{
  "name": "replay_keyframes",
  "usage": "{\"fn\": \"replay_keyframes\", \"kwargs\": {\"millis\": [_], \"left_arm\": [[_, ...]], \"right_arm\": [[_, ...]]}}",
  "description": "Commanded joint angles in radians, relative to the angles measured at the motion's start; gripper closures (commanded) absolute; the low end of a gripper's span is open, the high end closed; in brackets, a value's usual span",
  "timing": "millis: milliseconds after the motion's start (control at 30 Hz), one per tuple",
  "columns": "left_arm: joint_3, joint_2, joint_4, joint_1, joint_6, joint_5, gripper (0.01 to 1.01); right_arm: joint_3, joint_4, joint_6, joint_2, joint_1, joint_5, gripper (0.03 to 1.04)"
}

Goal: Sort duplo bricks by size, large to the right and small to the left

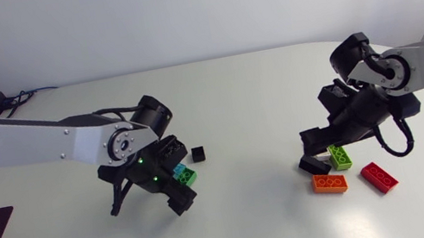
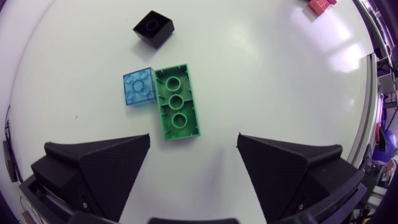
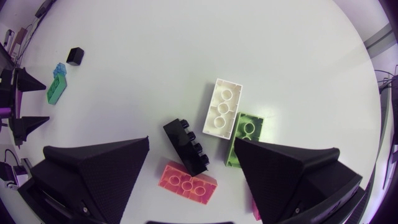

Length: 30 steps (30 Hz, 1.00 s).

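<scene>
My left gripper (image 2: 194,146) hangs open over the table's left half (image 1: 171,192). Just ahead of its fingers a long green brick (image 2: 176,101) lies studs down, touching a small clear-blue brick (image 2: 138,86). A small black brick (image 2: 153,28) sits further ahead. My right gripper (image 3: 192,144) is open above the right-hand group (image 1: 323,150). A long black brick (image 3: 186,146) lies between its fingers, untouched. Around it lie a white brick (image 3: 222,107), a lime brick (image 3: 245,134) and an orange brick (image 3: 187,182).
A red brick (image 1: 379,177) lies right of the orange brick (image 1: 329,183), towards the table's front right. In the head view the white brick is partly hidden under my right arm. Bare white table (image 1: 247,121) separates the two groups.
</scene>
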Motion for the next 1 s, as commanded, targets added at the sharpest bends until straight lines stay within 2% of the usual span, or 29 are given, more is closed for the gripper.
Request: {"fn": "replay_keyframes", "kwargs": {"millis": [0, 100, 133, 233, 333, 567, 867, 900, 933, 967], "left_arm": [[0.03, 0.043, 0.02, 0.006, -0.025, 0.009, 0.069], [0.044, 0.075, 0.029, 0.006, -0.023, 0.015, 0.197], [0.047, 0.081, 0.033, 0.004, -0.025, 0.015, 0.287], [0.052, 0.08, 0.05, 0.004, -0.043, 0.032, 0.661], [0.047, 0.064, 0.05, 0.0, -0.038, 0.035, 0.73], [0.044, 0.049, 0.049, -0.034, -0.035, 0.035, 0.743], [0.176, 0.046, 0.043, -0.223, -0.058, 0.054, 0.731], [0.197, 0.048, 0.038, -0.243, -0.066, 0.054, 0.698], [0.21, 0.048, 0.035, -0.252, -0.071, 0.054, 0.559], [0.216, 0.04, 0.021, -0.257, -0.071, 0.055, 0.259]], "right_arm": [[-0.029, -0.018, -0.013, -0.019, 0.008, -0.004, 0.06], [-0.03, -0.022, -0.013, -0.026, 0.007, -0.004, 0.06], [-0.03, -0.022, -0.013, -0.031, 0.005, -0.004, 0.06], [-0.035, -0.022, -0.013, -0.037, 0.002, -0.004, 0.06], [-0.038, -0.022, -0.013, -0.04, -0.001, -0.004, 0.06], [-0.047, -0.022, -0.011, -0.048, -0.002, -0.004, 0.06], [-0.082, -0.02, -0.011, -0.068, -0.009, -0.006, 0.06], [-0.084, -0.02, -0.011, -0.071, -0.007, -0.006, 0.06], [-0.085, -0.022, -0.011, -0.075, -0.006, -0.006, 0.06], [-0.088, -0.02, -0.011, -0.08, -0.002, -0.006, 0.06]]}}
